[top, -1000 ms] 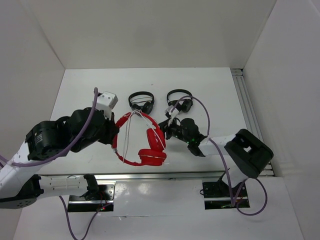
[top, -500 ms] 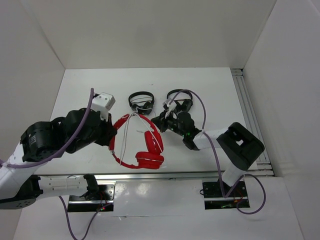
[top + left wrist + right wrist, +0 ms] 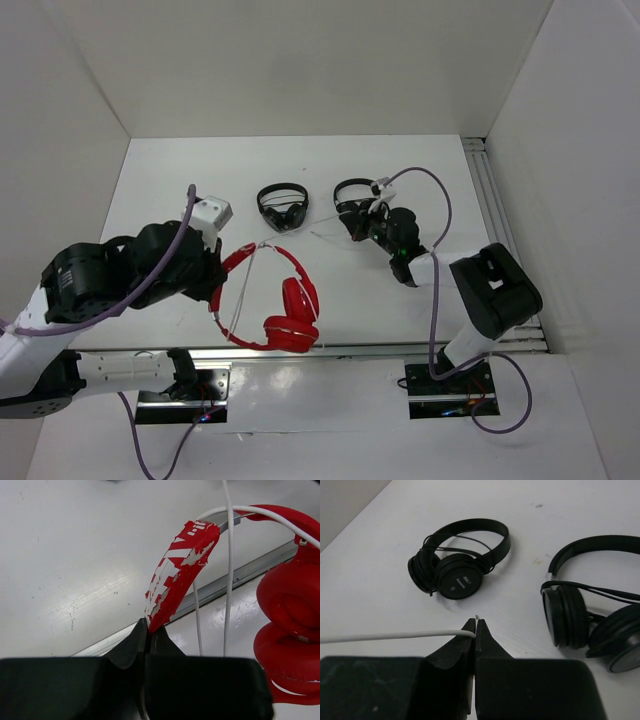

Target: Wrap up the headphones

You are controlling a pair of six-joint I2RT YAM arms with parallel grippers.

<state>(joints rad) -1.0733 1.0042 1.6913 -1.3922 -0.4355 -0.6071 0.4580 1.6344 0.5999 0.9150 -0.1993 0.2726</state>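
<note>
The red headphones (image 3: 288, 302) hang from my left gripper (image 3: 214, 291), which is shut on the worn red headband (image 3: 177, 575). The two red cups (image 3: 290, 615) are stacked near the table's front edge. The thin white cable (image 3: 322, 235) runs from the headband top toward my right gripper (image 3: 353, 228), which is shut on the cable's end (image 3: 390, 636). Loops of cable (image 3: 229, 580) cross the headband. In the wrist views the left gripper (image 3: 148, 627) and the right gripper (image 3: 475, 622) both show their jaws pressed together.
Two smaller black headphones lie at the back, one left (image 3: 282, 205) and one right (image 3: 357, 195), right beside my right gripper; both show in the right wrist view (image 3: 460, 565) (image 3: 590, 610). A metal rail (image 3: 350, 350) runs along the front edge, and white walls enclose the table.
My left gripper has carried the red headphones down toward the front edge. My right gripper has moved right and back with the cable end, drawing the cable out.
</note>
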